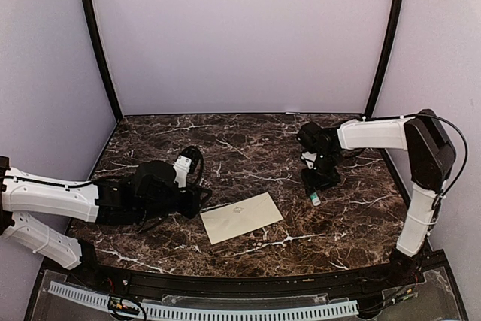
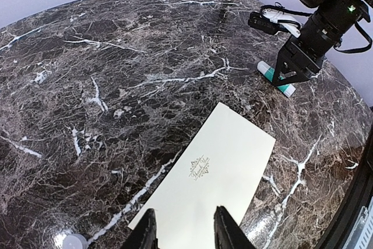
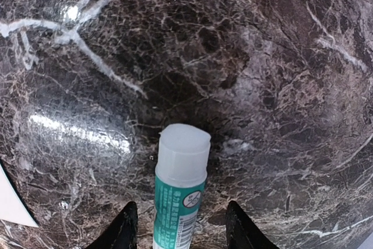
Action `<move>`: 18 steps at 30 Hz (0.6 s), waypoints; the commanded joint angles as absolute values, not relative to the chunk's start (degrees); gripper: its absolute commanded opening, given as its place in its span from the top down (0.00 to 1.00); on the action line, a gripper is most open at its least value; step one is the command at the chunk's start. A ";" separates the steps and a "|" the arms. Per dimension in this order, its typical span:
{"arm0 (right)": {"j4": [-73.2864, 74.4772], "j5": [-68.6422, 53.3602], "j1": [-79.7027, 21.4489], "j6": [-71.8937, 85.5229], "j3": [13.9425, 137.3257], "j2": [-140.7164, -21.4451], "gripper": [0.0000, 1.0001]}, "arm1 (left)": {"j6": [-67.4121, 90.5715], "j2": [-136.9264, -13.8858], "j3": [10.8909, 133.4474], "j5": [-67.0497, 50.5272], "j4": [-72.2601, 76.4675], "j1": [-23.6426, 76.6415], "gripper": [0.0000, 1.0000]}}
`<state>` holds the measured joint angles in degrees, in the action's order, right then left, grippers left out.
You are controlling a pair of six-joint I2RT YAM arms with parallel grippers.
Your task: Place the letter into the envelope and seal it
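Two robot arms work over a dark veined marble table (image 1: 248, 148) inside a pale-walled booth. The envelope (image 1: 242, 217) lies flat at the near centre of the table, emblem (image 2: 198, 168) face up. It sits at an angle, its long edges running from near left to far right.

The left gripper (image 1: 204, 199) reaches in from the left, its tip at the envelope's left end. In the left wrist view its two dark fingers (image 2: 145, 232) stand apart above that end of the cream paper. The jaws are open and pinch nothing, and the envelope rests on the stone beneath them.

To the right of the envelope and well apart from it, the right gripper (image 1: 317, 186) points down over a glue stick (image 1: 314, 198). The glue stick has a teal label and a white cap (image 3: 183, 144) and lies on its side on the marble.

The right wrist view shows the stick between the two fingers (image 3: 123, 228), with dark stone visible on either side of it. These jaws are also parted around the stick and do not clamp it.

The glue stick's capped end points toward the far side of the table.
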<state>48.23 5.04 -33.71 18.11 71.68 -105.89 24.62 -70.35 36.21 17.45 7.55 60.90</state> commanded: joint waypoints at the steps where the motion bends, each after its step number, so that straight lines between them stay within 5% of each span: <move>1: 45.18 3.97 -33.25 18.96 72.60 -107.76 0.53 | 24.26 -68.77 35.24 16.69 7.89 60.65 0.67; 13: 45.05 4.60 -33.13 21.09 72.02 -109.83 0.74 | 24.26 -68.48 35.16 16.45 7.90 60.67 0.67; 18: 45.24 5.09 -33.13 21.75 71.30 -109.15 0.93 | 24.20 -68.42 35.16 16.07 7.99 60.67 0.67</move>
<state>44.95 4.19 -33.32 21.15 71.99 -109.01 24.62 -70.19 36.14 16.69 7.55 60.90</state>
